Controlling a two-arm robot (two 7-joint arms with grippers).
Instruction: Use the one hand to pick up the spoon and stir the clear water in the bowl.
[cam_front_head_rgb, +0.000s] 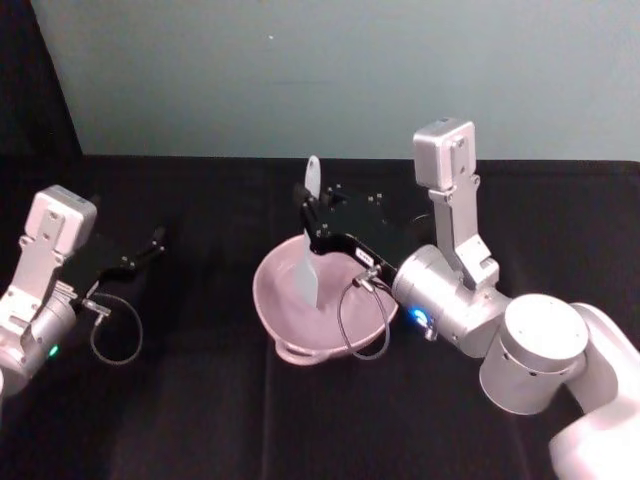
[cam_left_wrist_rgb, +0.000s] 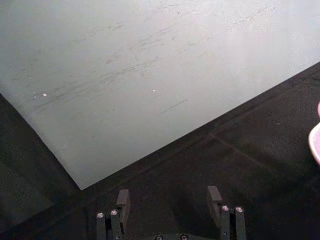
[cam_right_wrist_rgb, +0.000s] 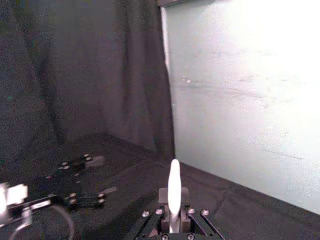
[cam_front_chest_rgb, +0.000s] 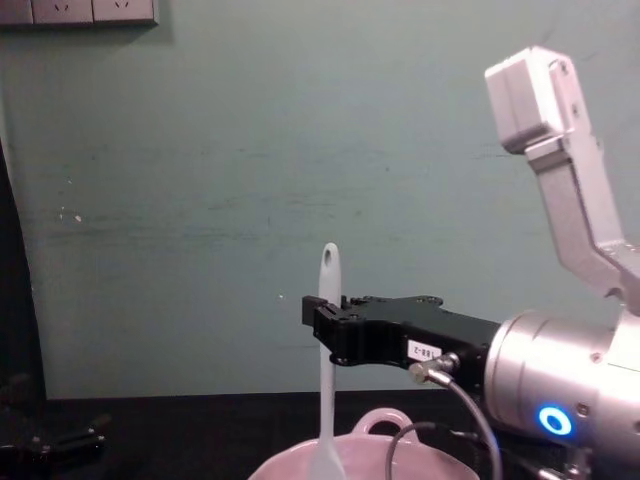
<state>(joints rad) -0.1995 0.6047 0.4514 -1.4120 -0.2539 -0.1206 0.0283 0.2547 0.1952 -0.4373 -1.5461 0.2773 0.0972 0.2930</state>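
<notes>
The pale pink bowl (cam_front_head_rgb: 272, 305) sits mid-table; its loop handle and rim (cam_front_chest_rgb: 383, 418) rise at the chest view's lower edge. My right gripper (cam_front_head_rgb: 311, 226) reaches over the bowl from the right and is shut on the white spoon (cam_front_head_rgb: 308, 270). The spoon stands nearly upright, blade down inside the bowl and handle end (cam_front_chest_rgb: 328, 262) pointing up. In the right wrist view the handle (cam_right_wrist_rgb: 173, 187) sticks up between the fingers. The water cannot be made out. My left gripper (cam_front_head_rgb: 152, 243) rests at the left, open (cam_left_wrist_rgb: 169, 200) and holding nothing.
Black cloth covers the table, with a pale green wall (cam_front_head_rgb: 330, 70) behind it. A cable loop (cam_front_head_rgb: 360, 320) hangs from the right wrist over the bowl's near side. Another cable loop (cam_front_head_rgb: 112, 330) lies by the left arm. The bowl's edge (cam_left_wrist_rgb: 315, 142) shows in the left wrist view.
</notes>
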